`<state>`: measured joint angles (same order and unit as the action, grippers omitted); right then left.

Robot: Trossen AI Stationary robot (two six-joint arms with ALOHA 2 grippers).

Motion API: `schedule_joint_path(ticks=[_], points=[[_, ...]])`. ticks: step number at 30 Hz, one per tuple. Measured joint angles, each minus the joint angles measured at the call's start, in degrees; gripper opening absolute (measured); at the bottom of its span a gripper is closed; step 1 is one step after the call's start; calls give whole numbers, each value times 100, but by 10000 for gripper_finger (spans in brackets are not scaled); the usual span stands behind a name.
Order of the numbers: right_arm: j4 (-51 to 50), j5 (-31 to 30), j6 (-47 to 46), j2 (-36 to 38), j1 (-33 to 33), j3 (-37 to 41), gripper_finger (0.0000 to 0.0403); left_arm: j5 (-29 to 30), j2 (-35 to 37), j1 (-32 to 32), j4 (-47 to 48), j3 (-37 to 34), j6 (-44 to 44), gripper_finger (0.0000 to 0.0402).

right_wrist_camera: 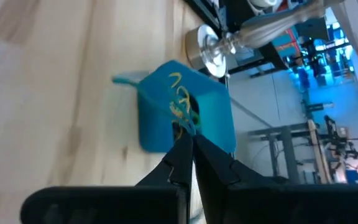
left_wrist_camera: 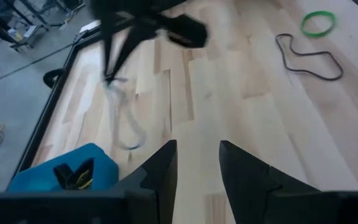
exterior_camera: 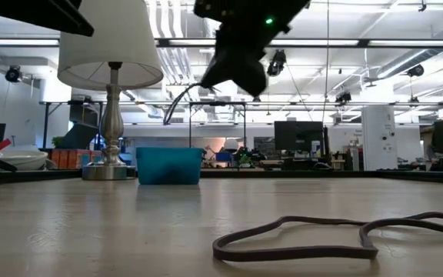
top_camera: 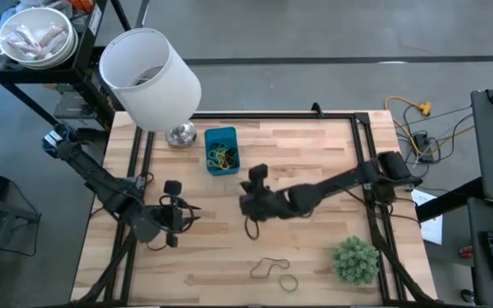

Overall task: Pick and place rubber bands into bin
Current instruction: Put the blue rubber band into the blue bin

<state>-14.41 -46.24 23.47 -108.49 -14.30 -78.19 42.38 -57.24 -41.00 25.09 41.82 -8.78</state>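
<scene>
- Blue rubber band (top_camera: 251,228) dangles from my right pincer (top_camera: 252,208), pinched shut on it above the table (top_camera: 315,257).
- Left pincer (top_camera: 175,216) waits, narrowly parted.
- Blue bin (top_camera: 222,150) holds bands.

Two dark, slender jointed arms, each ending in a black two-fingered pincer.
</scene>
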Motion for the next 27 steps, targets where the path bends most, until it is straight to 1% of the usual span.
schedule_joint_path(ticks=[6,11,18,21,27], points=[[703,755,300,0,661,0,8,-2,-1,-141,1,-2,2,105],[1096,1566,353,0,1176,0,8,-1,-1,-159,1,-2,4,105],[1391,2316,77,0,1811,-2,8,-4,-1,-159,1,-2,9,105],[1512,2743,-58,-1,2052,-2,8,-4,-1,-159,3,-2,11,105],[1732,3410,-212,-26,2404,-2,9,-6,-1,-159,1,-2,13,105]])
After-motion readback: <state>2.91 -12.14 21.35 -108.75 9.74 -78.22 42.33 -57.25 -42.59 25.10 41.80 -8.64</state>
